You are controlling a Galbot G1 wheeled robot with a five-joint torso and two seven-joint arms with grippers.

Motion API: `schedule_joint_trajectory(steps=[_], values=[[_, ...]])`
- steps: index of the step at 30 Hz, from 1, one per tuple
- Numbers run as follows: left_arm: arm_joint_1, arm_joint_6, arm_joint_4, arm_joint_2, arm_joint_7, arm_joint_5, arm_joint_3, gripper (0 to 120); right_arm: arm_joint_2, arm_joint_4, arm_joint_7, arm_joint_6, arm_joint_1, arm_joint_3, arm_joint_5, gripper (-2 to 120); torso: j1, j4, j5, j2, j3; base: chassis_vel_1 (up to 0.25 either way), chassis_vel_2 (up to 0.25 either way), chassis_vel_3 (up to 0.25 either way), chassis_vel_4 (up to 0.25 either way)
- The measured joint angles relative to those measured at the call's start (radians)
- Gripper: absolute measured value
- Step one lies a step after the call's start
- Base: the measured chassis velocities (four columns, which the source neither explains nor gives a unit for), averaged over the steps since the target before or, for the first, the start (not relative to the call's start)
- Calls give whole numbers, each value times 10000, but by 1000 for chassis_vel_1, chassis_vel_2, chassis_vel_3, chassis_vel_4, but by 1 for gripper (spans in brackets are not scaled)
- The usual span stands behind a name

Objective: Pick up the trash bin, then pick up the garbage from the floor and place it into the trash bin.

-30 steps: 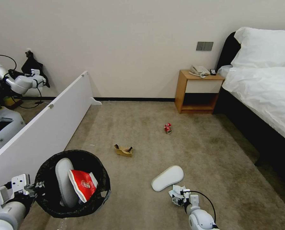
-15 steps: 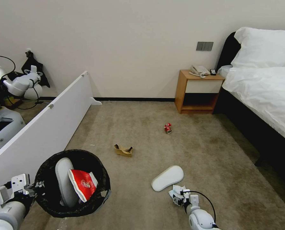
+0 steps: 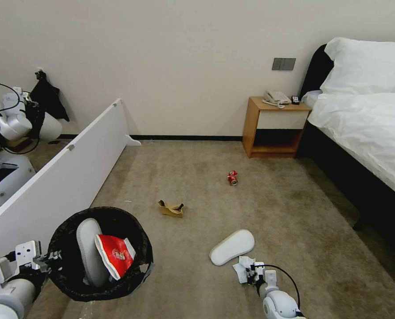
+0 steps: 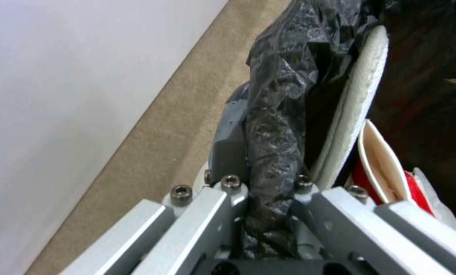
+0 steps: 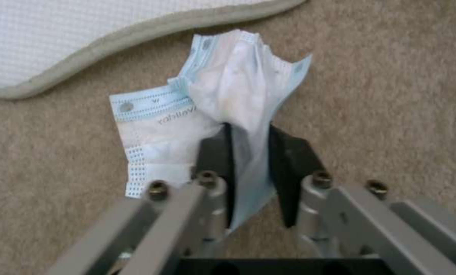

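Note:
The trash bin (image 3: 131, 279), lined with a black bag, hangs at the lower left with my left gripper (image 3: 51, 258) shut on its rim (image 4: 271, 152). Inside it stand a white slipper (image 3: 88, 254) and a red-white carton (image 3: 115, 256). My right gripper (image 3: 250, 274) is down at the carpet, closing on a white and light-blue face mask, just below a second white slipper (image 3: 232, 246). Farther off on the carpet lie a piece of brown torn cardboard (image 3: 171, 208) and a crushed red can (image 3: 232, 177).
A white board (image 3: 60, 177) leans along the left. Another robot (image 3: 6, 133) stands behind it. A wooden nightstand (image 3: 277, 128) and a bed (image 3: 370, 128) are at the right. Open carpet lies between the litter.
My right gripper with the face mask has shifted slightly. The other robot's arm behind the board has swung back to the left. My left gripper and the bin hold still.

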Motion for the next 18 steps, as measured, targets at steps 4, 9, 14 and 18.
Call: schedule_joint_trajectory(steps=[4,9,14,18], values=[[2,0,-26,1,-3,-4,7,1,-8,10,12,9,0,7,-3,0,1,1,0,0,0,0,0,0,0],[32,0,-52,-3,-6,-3,7,1,-38,52,33,23,-15,8,-6,0,0,1,0,0,0,0,0,0,0],[32,0,-69,-9,-7,-4,10,1,-122,241,12,247,-86,35,-114,0,1,0,1,0,0,0,0,0,0],[25,0,-71,-9,-9,-3,60,1,-458,1443,-141,884,-403,161,-74,0,1,-1,1,0,0,0,0,0,0]])
